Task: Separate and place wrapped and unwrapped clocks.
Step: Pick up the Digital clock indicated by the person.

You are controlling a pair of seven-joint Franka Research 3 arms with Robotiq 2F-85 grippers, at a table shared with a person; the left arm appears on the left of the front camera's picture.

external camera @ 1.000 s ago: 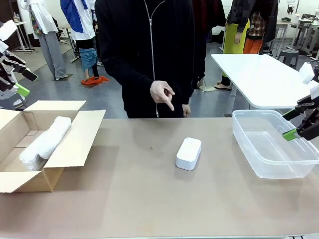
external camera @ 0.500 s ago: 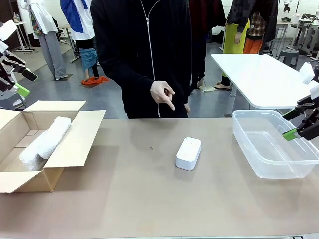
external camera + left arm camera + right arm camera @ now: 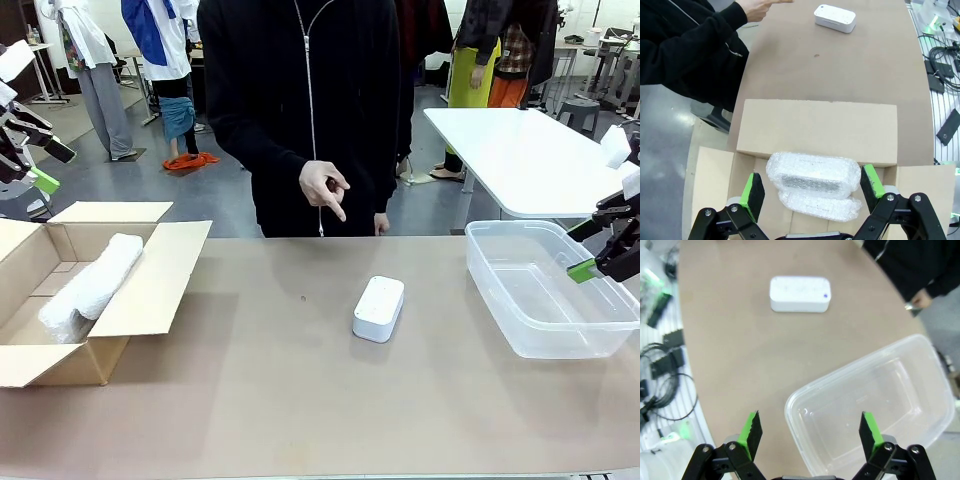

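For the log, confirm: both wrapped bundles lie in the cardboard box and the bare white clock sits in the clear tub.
Wrong: the front view shows the bare white clock on the table, outside the clear tub. The bundles are in the box.

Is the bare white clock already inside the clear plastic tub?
No, the bare white clock lies on the table, well apart from the clear plastic tub.
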